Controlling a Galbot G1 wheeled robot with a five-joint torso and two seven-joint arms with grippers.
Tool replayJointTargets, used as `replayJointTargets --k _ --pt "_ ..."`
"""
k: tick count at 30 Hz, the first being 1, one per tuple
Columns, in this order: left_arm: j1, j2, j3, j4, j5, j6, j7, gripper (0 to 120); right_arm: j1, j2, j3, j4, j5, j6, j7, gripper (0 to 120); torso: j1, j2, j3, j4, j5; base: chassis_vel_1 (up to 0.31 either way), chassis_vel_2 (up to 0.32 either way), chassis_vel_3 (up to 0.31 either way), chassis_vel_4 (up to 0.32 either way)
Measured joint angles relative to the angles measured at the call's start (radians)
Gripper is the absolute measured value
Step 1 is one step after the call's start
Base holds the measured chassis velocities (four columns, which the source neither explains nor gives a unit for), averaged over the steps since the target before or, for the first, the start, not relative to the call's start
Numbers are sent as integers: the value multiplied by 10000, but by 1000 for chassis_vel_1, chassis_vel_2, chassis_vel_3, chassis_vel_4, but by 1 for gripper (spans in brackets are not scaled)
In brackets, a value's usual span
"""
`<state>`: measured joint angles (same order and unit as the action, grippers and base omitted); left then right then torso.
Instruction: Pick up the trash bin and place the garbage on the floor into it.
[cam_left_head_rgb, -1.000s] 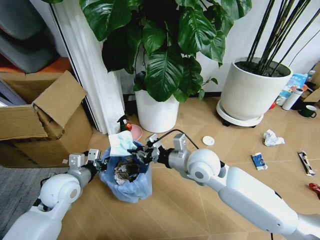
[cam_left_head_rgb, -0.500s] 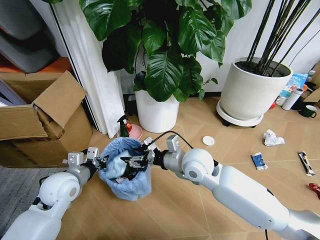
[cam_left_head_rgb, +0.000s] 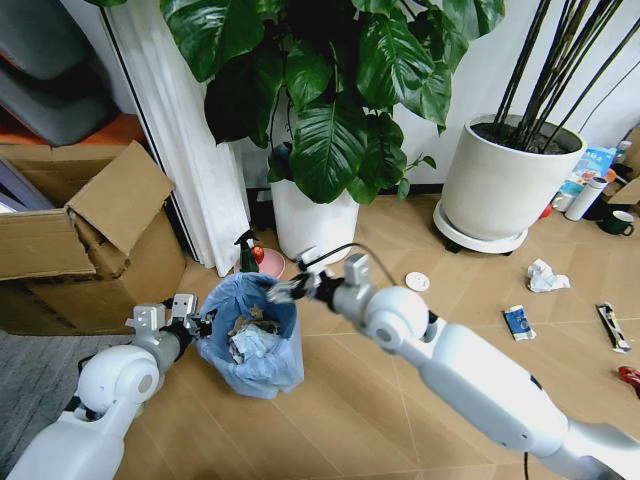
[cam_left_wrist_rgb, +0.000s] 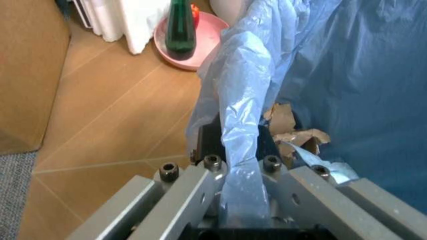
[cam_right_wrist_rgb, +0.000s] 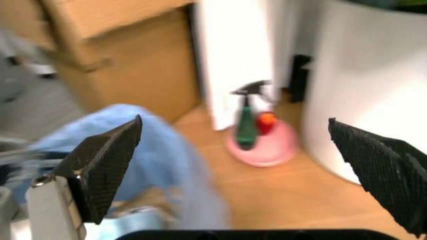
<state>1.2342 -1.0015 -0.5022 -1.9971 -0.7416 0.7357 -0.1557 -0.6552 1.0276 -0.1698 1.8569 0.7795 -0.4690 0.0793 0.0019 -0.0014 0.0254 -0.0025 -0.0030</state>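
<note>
The trash bin (cam_left_head_rgb: 252, 345), lined with a crinkly light blue bag, stands on the floor (cam_left_head_rgb: 400, 400) at the lower left. My left gripper (cam_left_head_rgb: 190, 318) is shut on its near-left rim; in the left wrist view the fingers (cam_left_wrist_rgb: 200, 185) pinch the bag's edge (cam_left_wrist_rgb: 243, 115). My right gripper (cam_left_head_rgb: 283, 292) hovers open just over the bin's far right rim, nothing between its fingers (cam_right_wrist_rgb: 100, 160). Garbage lies inside the bin: crumpled paper and a pale wrapper (cam_left_head_rgb: 250, 342). More garbage lies to the right: a white lid (cam_left_head_rgb: 417, 282), a tissue (cam_left_head_rgb: 545, 275), a blue-white wrapper (cam_left_head_rgb: 518, 321) and a dark wrapper (cam_left_head_rgb: 611, 326).
A white plant pot (cam_left_head_rgb: 313, 225) stands just behind the bin, with a green spray bottle (cam_left_head_rgb: 245, 252) on a pink dish beside it. A cardboard box (cam_left_head_rgb: 95, 240) sits to the left and a large white pot (cam_left_head_rgb: 497, 190) at the back right. Bare floor lies in front.
The right gripper carried a pale wrapper over the bin, let it go, and has now moved aside open. The wrapper lies in the bin. The left gripper kept its hold.
</note>
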Motion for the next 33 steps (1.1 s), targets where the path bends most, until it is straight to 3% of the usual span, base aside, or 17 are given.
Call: replayJointTargets --k 11,19,33 --pt "105 -226 -99 -122 126 -3 78 0 -1059 26 1777 -138 -136 -425 410 100 0 0 0 2 1 0 0 0 0" --pt "214 -174 -130 -217 125 -6 85 0 -2440 658 3306 -226 -761 -398 421 100 0 0 0 3 -1 -7 -8 5 7" --pt "375 -76 -46 -364 123 -6 104 0 -3477 1121 5217 -245 -1448 -163 -11 100 -1 0 0 3 0 -67 -70 65 63"
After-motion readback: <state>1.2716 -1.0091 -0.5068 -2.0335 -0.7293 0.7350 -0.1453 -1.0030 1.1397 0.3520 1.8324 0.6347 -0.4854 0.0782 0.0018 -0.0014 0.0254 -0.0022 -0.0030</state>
